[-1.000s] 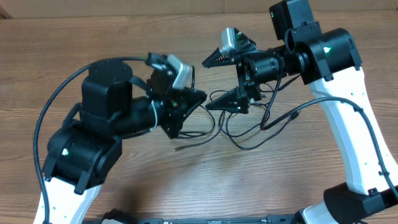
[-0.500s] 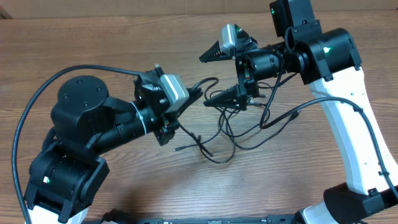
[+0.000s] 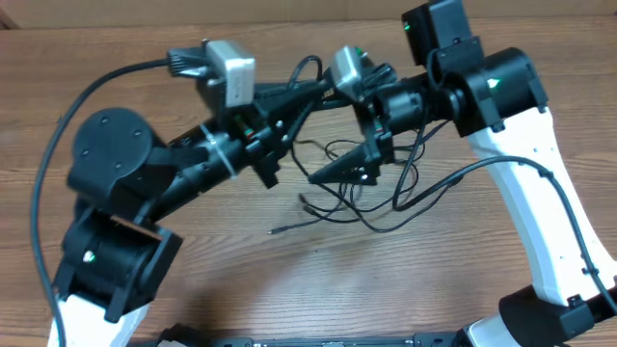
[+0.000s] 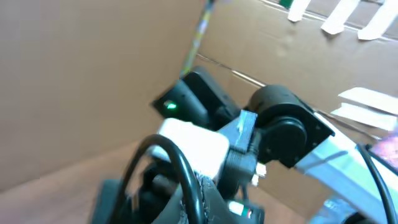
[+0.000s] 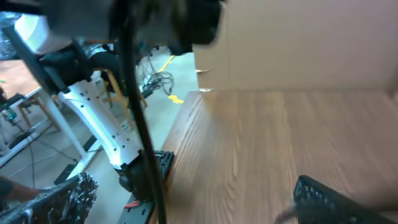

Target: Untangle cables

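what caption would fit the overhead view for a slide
Left claw shut on the cables, held up above the wooden table; right claw open beside it.

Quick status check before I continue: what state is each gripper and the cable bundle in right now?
left gripper: shut on one strand of the cables, held above the table.
right gripper: wide open, holding nothing.
cables: tangled; one strand raised, the rest lying on the table.

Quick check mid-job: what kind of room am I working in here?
Probably a robotics lab or workshop bay: a wood-grain table walled with cardboard sheets, and past the table's edge more white robot hardware and loose wiring on the floor.
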